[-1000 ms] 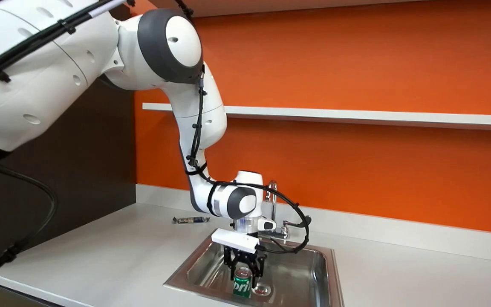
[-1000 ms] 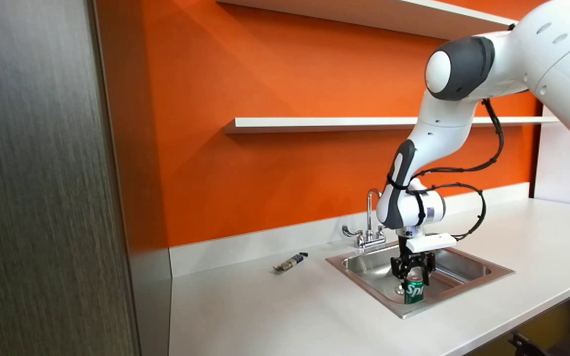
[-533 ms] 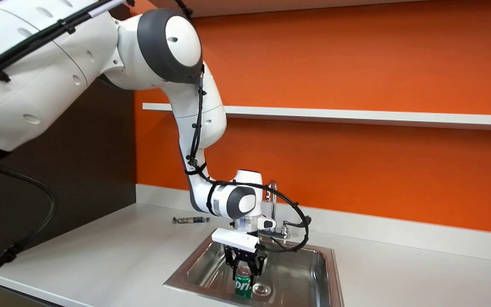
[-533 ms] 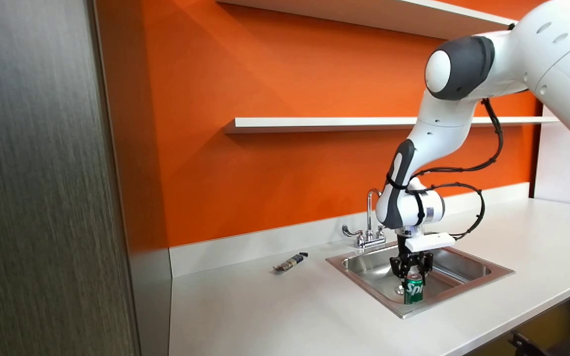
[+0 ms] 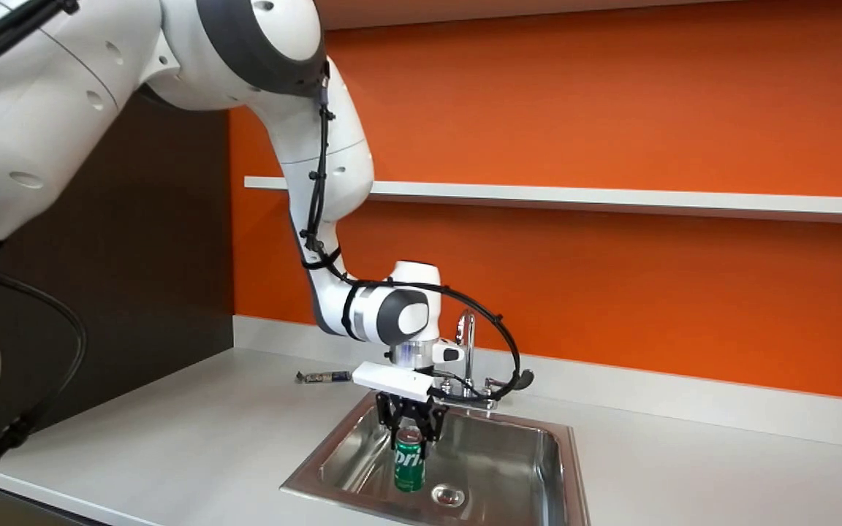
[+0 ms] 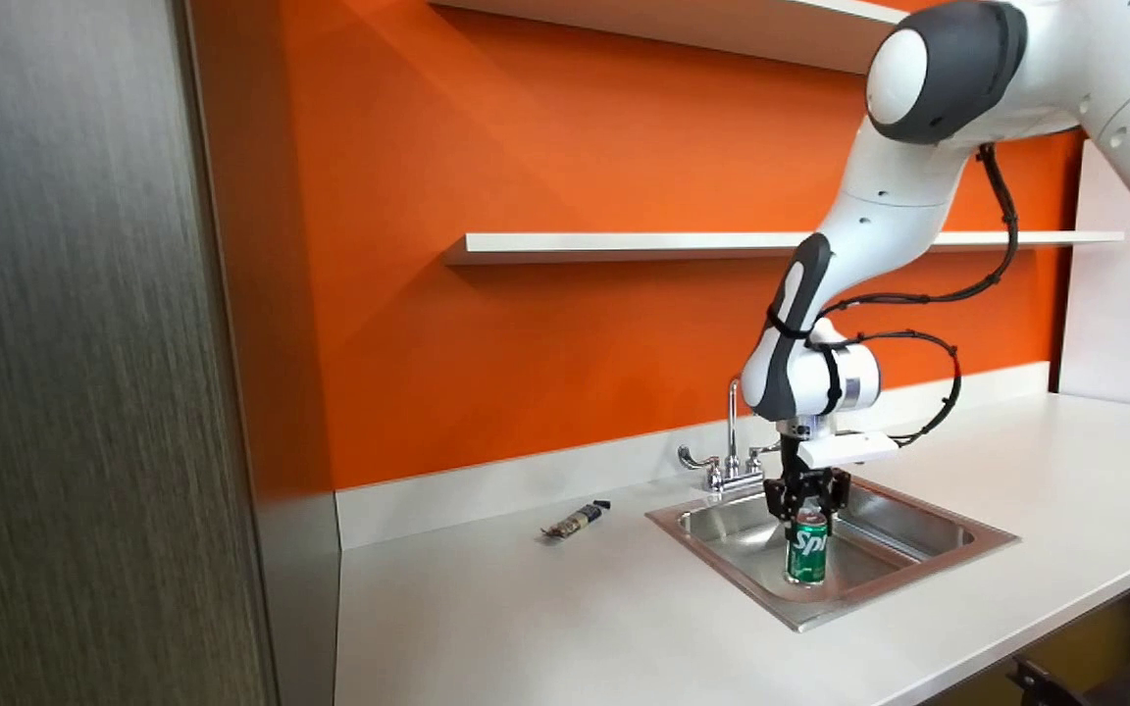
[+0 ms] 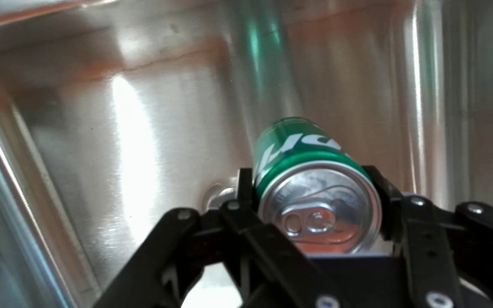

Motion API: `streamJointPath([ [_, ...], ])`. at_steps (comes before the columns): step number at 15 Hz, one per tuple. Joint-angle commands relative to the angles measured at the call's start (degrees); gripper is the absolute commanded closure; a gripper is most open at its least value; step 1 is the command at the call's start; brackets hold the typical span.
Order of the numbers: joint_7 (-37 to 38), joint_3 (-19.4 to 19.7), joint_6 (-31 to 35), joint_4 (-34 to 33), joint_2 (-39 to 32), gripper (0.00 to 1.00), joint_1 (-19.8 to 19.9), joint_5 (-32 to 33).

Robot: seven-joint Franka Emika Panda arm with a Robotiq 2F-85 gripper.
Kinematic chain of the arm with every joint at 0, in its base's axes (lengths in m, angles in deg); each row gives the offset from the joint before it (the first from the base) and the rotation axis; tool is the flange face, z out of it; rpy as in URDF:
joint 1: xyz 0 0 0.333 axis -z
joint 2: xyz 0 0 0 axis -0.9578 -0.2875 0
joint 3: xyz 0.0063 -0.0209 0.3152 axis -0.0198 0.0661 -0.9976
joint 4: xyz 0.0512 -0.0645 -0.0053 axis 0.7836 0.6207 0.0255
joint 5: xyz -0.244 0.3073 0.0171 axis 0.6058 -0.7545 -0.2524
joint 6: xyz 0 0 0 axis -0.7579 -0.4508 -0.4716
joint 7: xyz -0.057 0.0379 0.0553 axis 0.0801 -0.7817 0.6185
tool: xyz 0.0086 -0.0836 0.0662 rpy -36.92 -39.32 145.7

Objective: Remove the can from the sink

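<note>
The green can (image 5: 409, 466) with white lettering is upright between the fingers of my gripper (image 5: 410, 443). It also shows in an exterior view (image 6: 807, 554) and in the wrist view (image 7: 295, 143), where its silvery top faces the camera. My gripper (image 7: 309, 182) is shut on the can's upper part, one black finger on each side. The can appears lifted a little off the floor of the steel sink (image 5: 573, 482), and its bottom is still below the rim. The sink rim (image 6: 982, 542) surrounds it in both exterior views. The drain (image 5: 448, 496) is beside the can.
A chrome faucet (image 5: 469, 358) stands behind the sink, close to the wrist; it also shows in an exterior view (image 6: 733, 431). A wrapped packet (image 6: 575, 520) lies on the white counter (image 6: 487, 628). A white shelf (image 5: 611, 196) runs along the orange wall. A dark panel (image 5: 136, 241) borders the counter.
The fingers closed on the can between the first and second earlier frames. Since then, the arm and gripper have risen, and the can has moved up with them, away from the sink floor.
</note>
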Motion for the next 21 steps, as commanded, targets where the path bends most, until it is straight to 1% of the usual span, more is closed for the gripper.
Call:
streamJointPath([
  [1,1.1,-0.5,-1.3,8.1,10.8,0.62,-0.8,1.7],
  [6,0.4,-0.8,-3.6,16.0,21.7,0.62,-2.1,1.7],
  [10,-1.2,-1.7,-6.4,19.7,27.7,0.62,-3.1,1.0],
  [15,-3.9,-4.3,-9.3,21.0,30.1,0.62,-5.8,-0.4],
  [21,-1.9,-6.7,-9.7,20.9,29.1,0.62,-9.7,1.9],
])
